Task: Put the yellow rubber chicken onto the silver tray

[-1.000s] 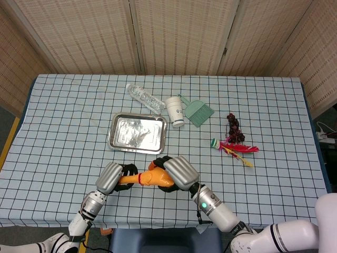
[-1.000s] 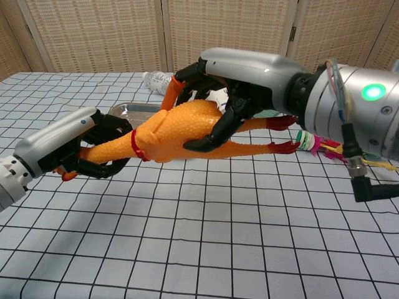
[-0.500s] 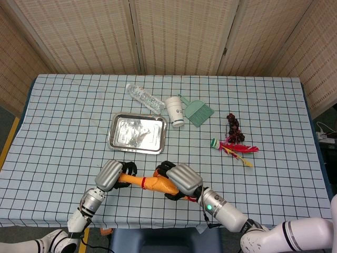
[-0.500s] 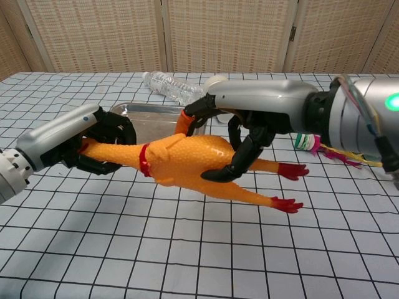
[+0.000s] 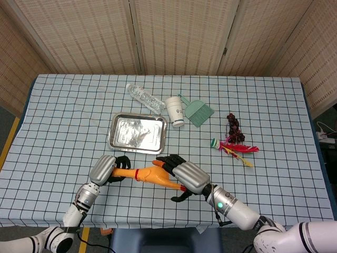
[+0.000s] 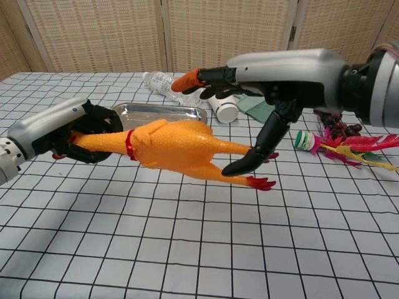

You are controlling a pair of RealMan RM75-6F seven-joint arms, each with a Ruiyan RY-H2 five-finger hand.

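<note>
Left hand (image 6: 59, 128) gripped the yellow rubber chicken (image 6: 171, 146) by the neck, holding it above the table (image 6: 187, 249). Right hand (image 6: 280, 75) hovered over its legs, fingers spread, holding nothing. Silver tray (image 5: 138, 132) sat just behind, with bottle (image 5: 145, 97) and cup (image 5: 175, 110) farther back.

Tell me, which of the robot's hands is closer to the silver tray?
Left, by a small margin. The left hand holds the rubber chicken's neck just below the silver tray's near left corner; the right hand, fingers spread, sits higher and further right.

bright even light | soft shadows | sharp focus | tray (image 5: 138, 132) glare
</note>
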